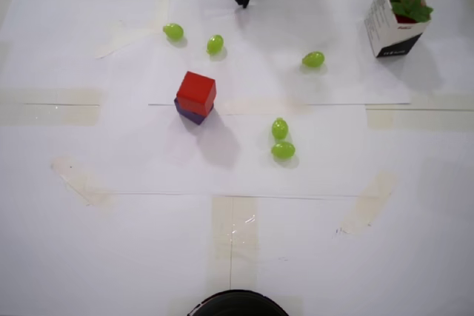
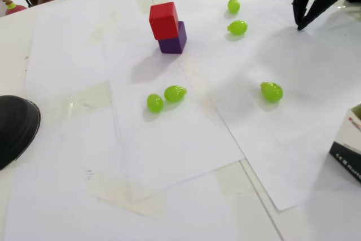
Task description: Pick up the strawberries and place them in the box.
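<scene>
The white box (image 1: 384, 26) stands at the far right in the overhead view. Green leafy tops and a bit of red from the strawberries (image 1: 411, 9) show inside its mouth; I cannot tell how many are in there. No strawberry lies on the table. In the fixed view only the box's lower corner (image 2: 348, 153) shows at the right edge. My gripper (image 1: 243, 3) hangs at the top middle, well left of the box, its black fingers meeting at a point, shut and empty. It also shows in the fixed view (image 2: 299, 26).
Several green grapes lie scattered on the white paper, e.g. (image 1: 173, 32), (image 1: 313, 59), (image 1: 283, 150). A red cube (image 1: 196, 92) sits on a purple block (image 1: 190, 115) left of centre. A black round object (image 1: 237, 306) is at the near edge.
</scene>
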